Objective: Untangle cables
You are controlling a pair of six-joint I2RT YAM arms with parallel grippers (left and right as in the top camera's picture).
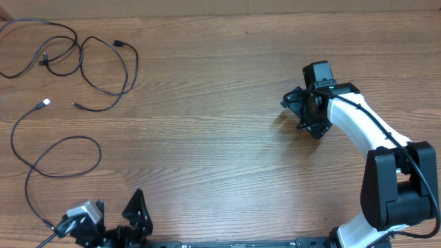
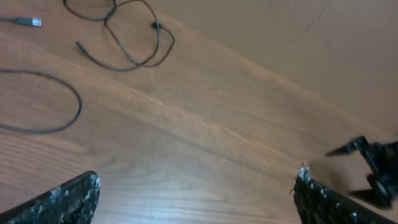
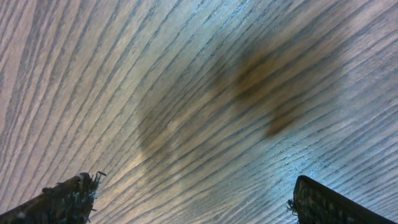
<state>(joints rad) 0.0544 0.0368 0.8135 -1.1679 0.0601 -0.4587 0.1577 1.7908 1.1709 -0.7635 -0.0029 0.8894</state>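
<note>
Several thin black cables lie at the table's left. One loops at the far top left (image 1: 62, 27). A second (image 1: 117, 43) forms a loop beside it, its small plug end lying free. A third has a silver USB plug (image 1: 45, 103) and runs down in a big loop (image 1: 69, 138). The left wrist view shows the silver plug (image 2: 31, 22), the second cable's loop (image 2: 134, 62) and the big loop (image 2: 79, 106). My left gripper (image 1: 134, 212) (image 2: 196, 190) is open and empty near the front edge. My right gripper (image 1: 303, 110) (image 3: 193, 190) is open and empty over bare wood at the right.
The wooden table (image 1: 220, 138) runs across the whole view. The right arm's white link (image 1: 358, 127) reaches in from the bottom right. The right gripper also shows in the left wrist view (image 2: 373, 168). The left arm's own cable runs off by the bottom left corner (image 1: 48, 238).
</note>
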